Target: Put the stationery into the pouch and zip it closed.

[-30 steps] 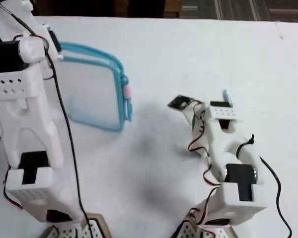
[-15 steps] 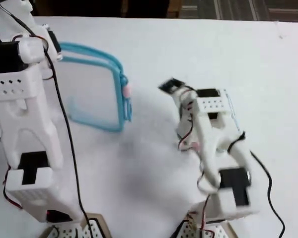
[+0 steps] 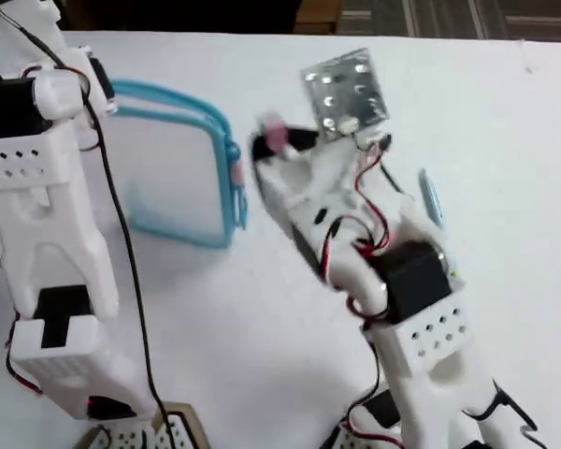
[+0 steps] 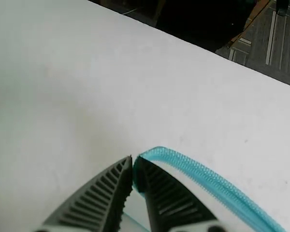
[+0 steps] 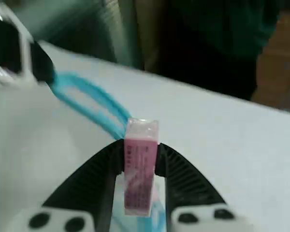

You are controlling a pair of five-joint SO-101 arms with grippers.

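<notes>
We're early: right gripper's [image 5: 139, 147] jaws pinch the eraser [image 5: 137, 186] by the pouch [image 3: 173, 178], left gripper's [image 4: 133, 168] pinch its rim; pen [image 3: 431, 198], zip pending.

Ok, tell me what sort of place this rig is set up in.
Probably an indoor lab or workshop bench: a white table with two small robot arms mounted at its near edge, a blue-rimmed pouch lying on it, and wooden furniture and grey striped floor beyond.
</notes>
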